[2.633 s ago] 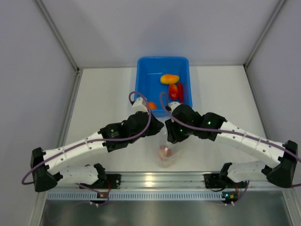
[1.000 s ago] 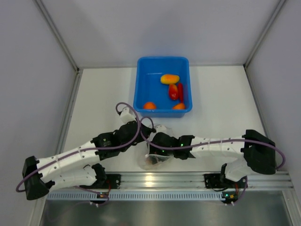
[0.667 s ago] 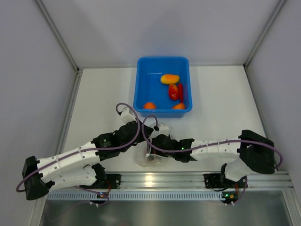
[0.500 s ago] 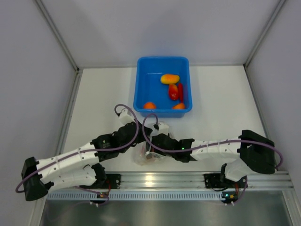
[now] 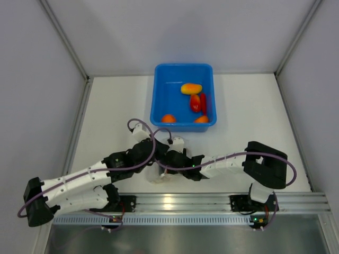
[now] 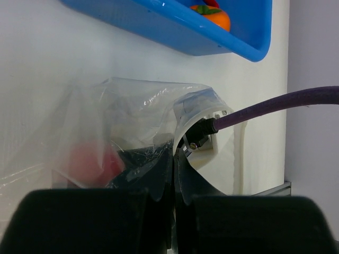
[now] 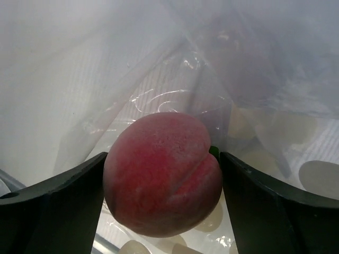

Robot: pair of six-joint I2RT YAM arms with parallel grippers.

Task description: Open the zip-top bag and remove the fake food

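Right pincer (image 7: 163,154): jaws wide open, clamped on the toy peach (image 7: 161,174), one dark finger (image 7: 69,201) against each side of it. The grip was inside the bag (image 7: 79,63); clear film lay behind and around the red-pink fruit.

Left pincer (image 6: 173,170): jaws nearly together, clenched on a fold of the bag (image 6: 127,111), with film caught in the thin gap between the two dark fingers. In this view a blurred pink shape showed through the plastic at lower left. The right wrist housing (image 6: 204,140) with its purple cable (image 6: 275,106) sat at the bag's mouth, centre right.

Overhead: the left arm (image 5: 79,177) ran from the lower left corner up and right to the frame's lower centre. The right arm (image 5: 228,161) was folded sharply at its elbow, lower right, and its forearm lay low and pointed left. Both wrists met over the bag (image 5: 154,179), which sat on the table (image 5: 116,106) just above the near rail.

The tub (image 5: 159,95) stood in the upper centre, apart from the bag. It held five toy foods (image 5: 190,88): one yellow-orange, two red, and two orange by the near wall.
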